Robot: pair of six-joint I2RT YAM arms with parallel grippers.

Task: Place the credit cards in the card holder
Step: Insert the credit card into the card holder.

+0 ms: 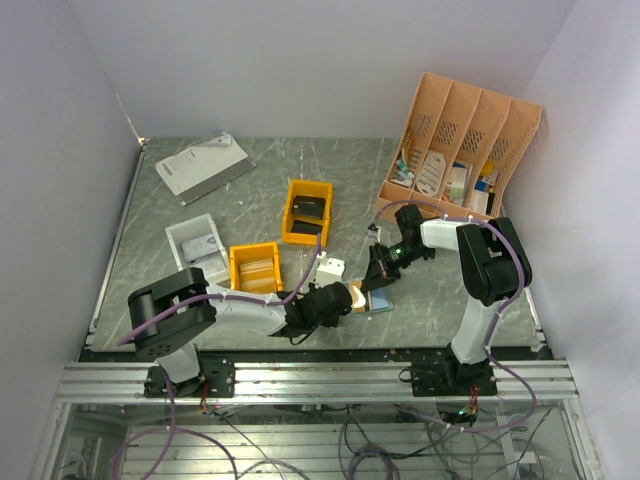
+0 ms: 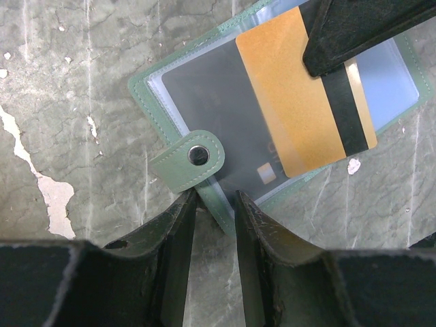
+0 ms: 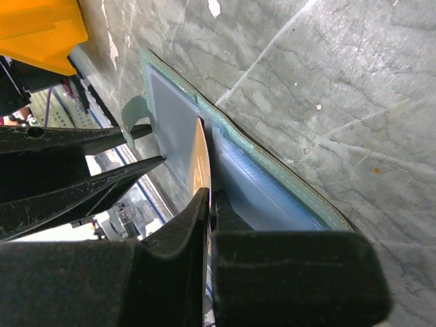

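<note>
Nearest: left claw (image 2: 214, 199), two black fingers (image 2: 174, 238) w/ only a slim gap btwn them, clamping nothing that I can make out. Tips sit at the near edge of the flat grey-green stitched folding card holder (image 2: 204, 88). It lies open on the grey marbled table top (image 2: 68, 82), front-centre btwn my two arms. Can't tell if the tips press it or just hover. Just past them, the holder's rounded strap w/ metal snap stud (image 2: 197, 157) curls over the clear sleeve.

Next out: gold credit card (image 2: 293, 109), plastic w/ a black stripe, laid slantwise across the holder's light blue inside. Right claw (image 3: 208, 197) is clenched on that card's far end, both fingers tight against it. From the right wrist cam the card runs edge-on along the holder's fold. Whether its end is inside a pocket, can't tell. Small chip (image 2: 267, 174) shows thru the sleeve beside the card's near corner.

Further back: my left arm's white camera mount near the holder. Near orange bin (image 1: 255, 268), square plastic, sits left of it. Far orange bin (image 1: 307, 212), same make, has sth dark inside. White shallow tray (image 1: 195, 243) is further left. Flat grey-white packet (image 1: 200, 165) lies at the back left. Tall peach slotted desk organiser (image 1: 465, 130) stands back right, papers & small boxes in its slots.
</note>
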